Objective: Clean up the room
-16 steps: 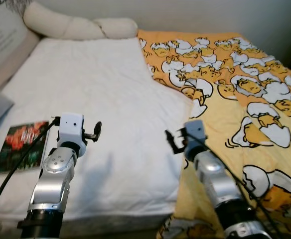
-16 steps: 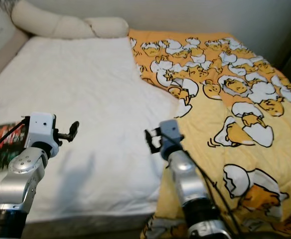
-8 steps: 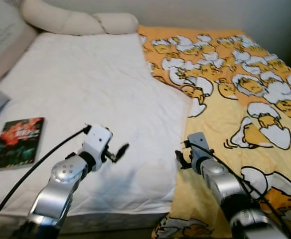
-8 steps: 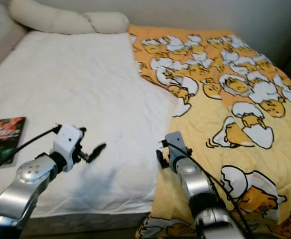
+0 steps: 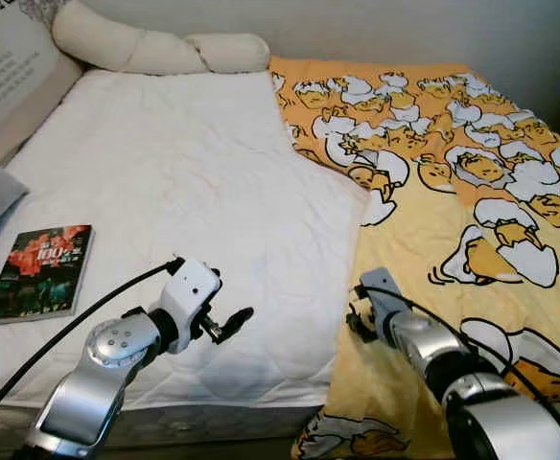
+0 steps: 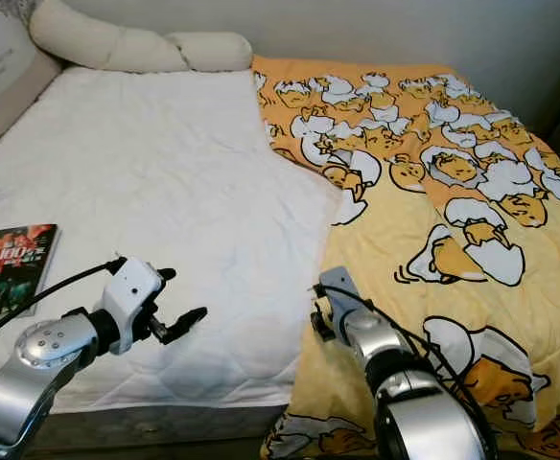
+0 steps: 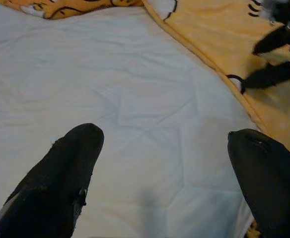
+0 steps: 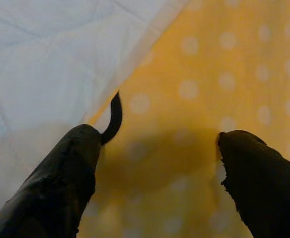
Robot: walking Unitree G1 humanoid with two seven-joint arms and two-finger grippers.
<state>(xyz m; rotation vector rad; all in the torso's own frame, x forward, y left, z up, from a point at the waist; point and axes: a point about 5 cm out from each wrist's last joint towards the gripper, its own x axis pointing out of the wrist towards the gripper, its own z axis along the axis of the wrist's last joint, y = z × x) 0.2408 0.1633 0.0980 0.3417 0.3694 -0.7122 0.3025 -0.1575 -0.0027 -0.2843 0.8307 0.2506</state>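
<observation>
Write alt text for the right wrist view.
The right gripper hangs open, its two black fingers straddling the edge of a yellow polka-dotted blanket where it meets the white quilted mattress.

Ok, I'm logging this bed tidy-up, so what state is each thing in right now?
Yellow egg-print blanket: spread over the bed's right half, edge draped down the front.
White quilted mattress cover: uncovered.
Dark red-covered book: closed, lying flat.
Left pincer: open, over the mattress cover.
Right pincer: open, at the blanket's edge.
</observation>
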